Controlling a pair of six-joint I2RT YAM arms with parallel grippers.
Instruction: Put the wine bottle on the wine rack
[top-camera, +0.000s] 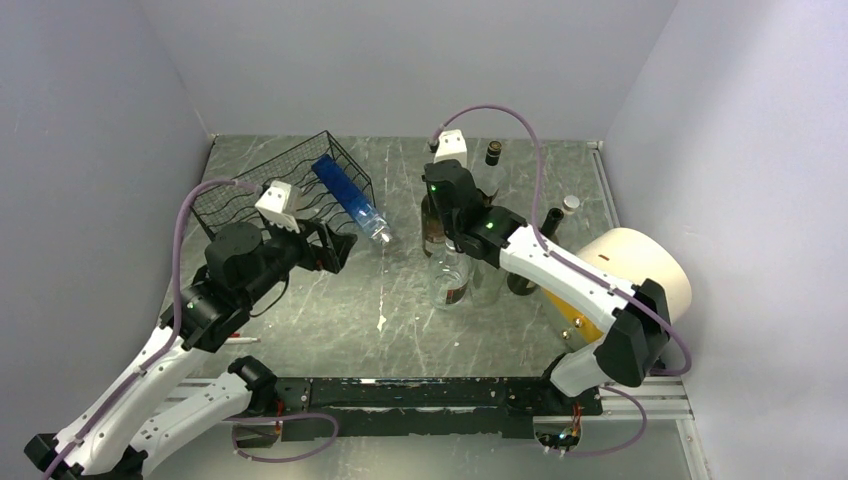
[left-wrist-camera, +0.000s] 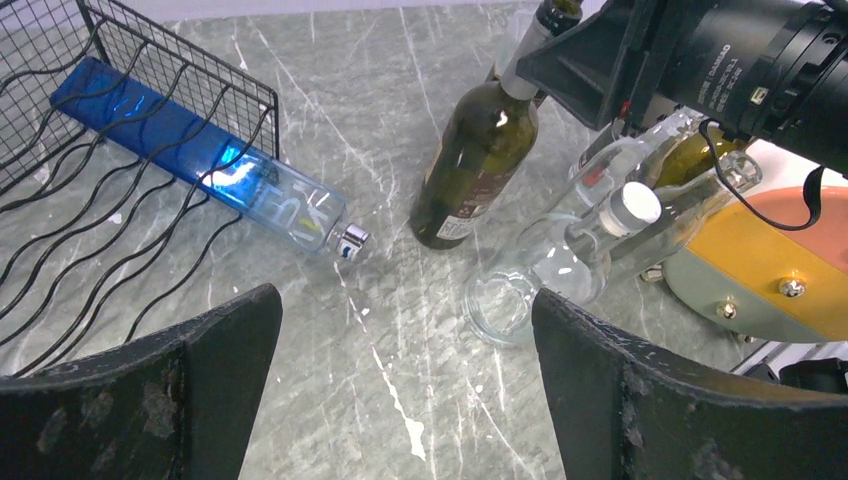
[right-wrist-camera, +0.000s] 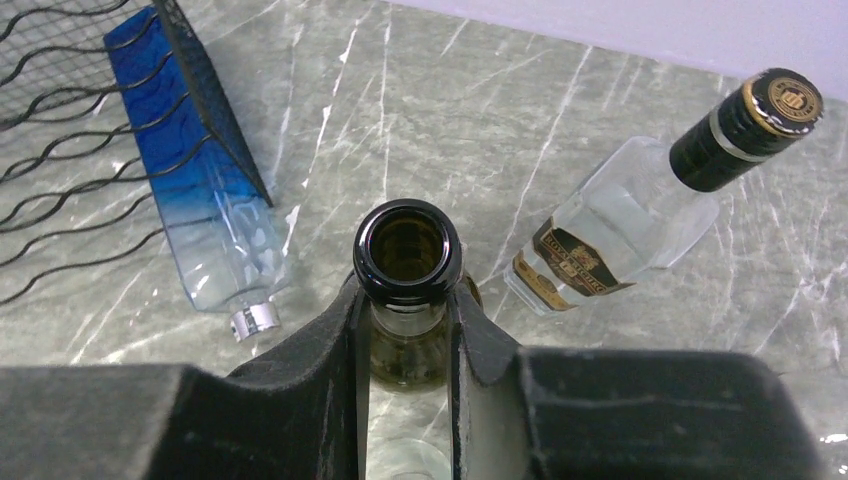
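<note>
Left gripper (left-wrist-camera: 405, 305) hangs high over the grey marbled worktop (top-camera: 330, 310) with its jaws spread wide and nothing between them, just in front of the wine rack (top-camera: 270, 170). That black wire rack sits at the back left of the worktop, its wavy cradles facing the arms and its mesh back tilted away. A blue bottle (top-camera: 345, 195) lies in the cradle at the rack's right end, its clear shoulder and silver cap poking out past the front edge onto the worktop. Right of it, near the middle, the right gripper (right-wrist-camera: 408, 330) has closed its two dark fingers on the neck of the wine bottle (left-wrist-camera: 475, 165), just below the open, uncorked mouth. This dark green bottle stands on the worktop, well apart from the rack. Close around it is a cluster of other bottles: a clear bottle (right-wrist-camera: 640, 225) with a black and gold capsule behind it, and a clear glass bottle (left-wrist-camera: 560, 260) with a white cap just to its right. Farthest right sits a large cream and yellow cylinder (top-camera: 640, 270).
</note>
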